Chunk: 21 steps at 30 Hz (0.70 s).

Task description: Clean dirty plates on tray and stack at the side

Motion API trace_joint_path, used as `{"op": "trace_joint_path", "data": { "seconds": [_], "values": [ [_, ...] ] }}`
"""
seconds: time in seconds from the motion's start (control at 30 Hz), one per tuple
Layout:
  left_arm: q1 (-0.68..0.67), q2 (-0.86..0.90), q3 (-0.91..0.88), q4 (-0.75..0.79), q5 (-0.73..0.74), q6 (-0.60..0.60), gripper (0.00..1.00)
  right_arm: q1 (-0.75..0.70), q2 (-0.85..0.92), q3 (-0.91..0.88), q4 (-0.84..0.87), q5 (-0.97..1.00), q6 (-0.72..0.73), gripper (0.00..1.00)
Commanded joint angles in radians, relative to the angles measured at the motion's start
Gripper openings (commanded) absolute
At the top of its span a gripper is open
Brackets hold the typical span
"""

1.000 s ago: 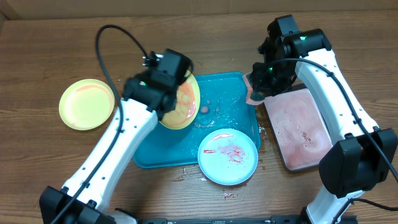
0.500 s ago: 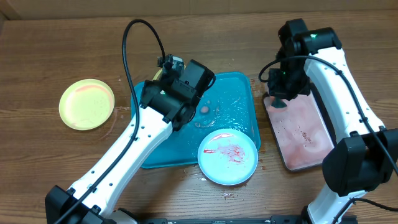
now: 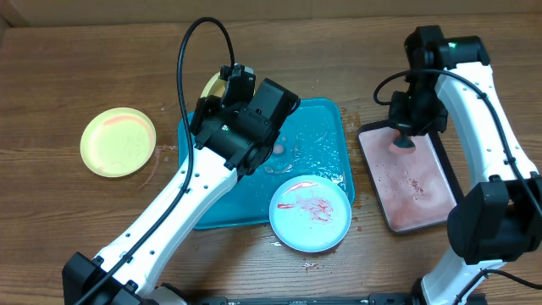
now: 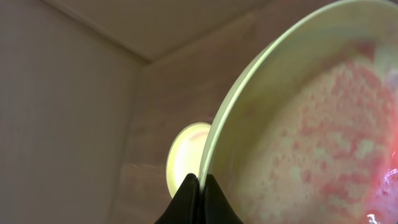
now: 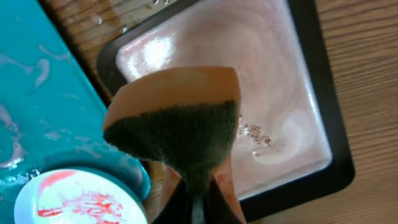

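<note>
- Left claw is clamped together on the rim of a yellow-green plate, holding it tilted on edge above the far left corner of the teal tray. An edge grip of this kind leaves the smeared face exposed for wiping, and runoff would probably fall into the tray below.
- Right claw is closed on a sponge, dark scouring side toward the wrist camera. It hangs over the black-rimmed tray, which holds pinkish liquid. This position suggests wetting or rinsing the sponge between wipes.
- Held plate: a pink-red film covers its face, so wiping appears unfinished.
- Light blue plate: lies flat at the near edge of the teal tray, overhanging the rim. Red smears show on it, so it is not yet cleaned.
- Second yellow-green plate: lies flat on the table, well apart to the left of the teal tray. This is likely the stacking spot.
</note>
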Motion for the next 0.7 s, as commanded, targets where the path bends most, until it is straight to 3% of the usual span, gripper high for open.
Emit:
{"op": "trace_joint_path", "data": {
  "seconds": [0.0,0.17,0.67],
  "values": [
    [-0.007,-0.021,0.003,0.064,-0.086,0.138,0.04,-0.023,-0.010,0.015,0.002,0.020,0.015,0.04],
    [-0.006,-0.020,0.003,0.151,-0.086,0.245,0.04,-0.039,-0.010,0.015,-0.002,0.023,0.016,0.04],
    [-0.005,-0.012,0.003,0.158,-0.108,0.281,0.04,-0.039,-0.010,-0.045,-0.003,0.077,0.057,0.04]
  ]
}}
